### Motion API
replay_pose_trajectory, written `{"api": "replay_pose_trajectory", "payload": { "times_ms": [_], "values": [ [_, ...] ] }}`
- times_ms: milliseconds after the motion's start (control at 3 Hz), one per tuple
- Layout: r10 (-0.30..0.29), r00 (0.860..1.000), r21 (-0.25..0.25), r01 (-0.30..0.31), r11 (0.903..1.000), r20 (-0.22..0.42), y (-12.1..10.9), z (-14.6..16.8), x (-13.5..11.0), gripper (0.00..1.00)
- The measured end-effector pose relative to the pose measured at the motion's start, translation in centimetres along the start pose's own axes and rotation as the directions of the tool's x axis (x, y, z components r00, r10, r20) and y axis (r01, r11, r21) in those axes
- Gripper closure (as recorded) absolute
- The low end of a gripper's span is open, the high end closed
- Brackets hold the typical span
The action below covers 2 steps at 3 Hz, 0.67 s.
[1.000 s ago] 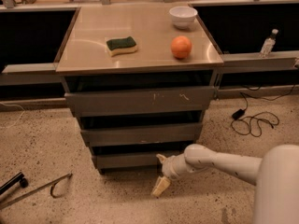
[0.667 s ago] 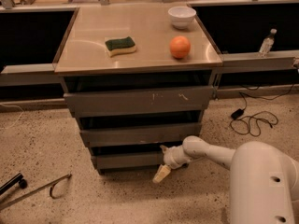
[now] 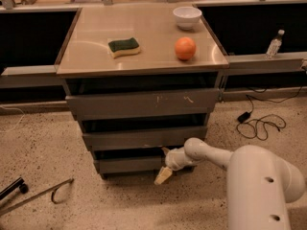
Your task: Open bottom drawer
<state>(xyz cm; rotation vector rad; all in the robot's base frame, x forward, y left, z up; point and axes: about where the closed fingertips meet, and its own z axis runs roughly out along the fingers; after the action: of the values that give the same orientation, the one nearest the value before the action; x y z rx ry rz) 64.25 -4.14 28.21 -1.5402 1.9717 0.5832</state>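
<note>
The bottom drawer [image 3: 127,165] is the lowest of three grey fronts in the cabinet, just above the speckled floor [image 3: 57,147]. Its plain front lies back beneath the one above, with a dark gap over its top edge and none of its inside showing. The gripper [image 3: 164,163] is at the right end of this front. Its jaws are spread: one pale fingertip [image 3: 165,151] is at the drawer's top edge and the other finger [image 3: 162,176] slants down past the lower edge toward the floor. Whether they press on the metal cannot be told. The white arm [image 3: 206,152] runs from there to the right and back to the robot's big rounded body [image 3: 261,190] in the lower right corner. Above the bottom drawer is the middle drawer [image 3: 144,139], and over that the taller top drawer [image 3: 139,103], with white scratches right of its centre. The table [image 3: 148,35] on top carries a green and yellow sponge [image 3: 124,47] left of centre, an orange [image 3: 185,48] to the right and a white bowl [image 3: 187,17] behind the orange. A clear bottle [image 3: 274,43] stands on the ledge to the right, a black cable [image 3: 259,124] lies coiled on the floor below it, and a bent metal rod [image 3: 41,195] lies at lower left.
</note>
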Motion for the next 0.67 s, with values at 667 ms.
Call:
{"api": "replay_pose_trajectory", "payload": {
  "times_ms": [667],
  "values": [
    [0.01, 1.0, -0.04, -0.009, 0.9992, 0.021, -1.7, 4.4, 1.2, 0.0]
  ]
}}
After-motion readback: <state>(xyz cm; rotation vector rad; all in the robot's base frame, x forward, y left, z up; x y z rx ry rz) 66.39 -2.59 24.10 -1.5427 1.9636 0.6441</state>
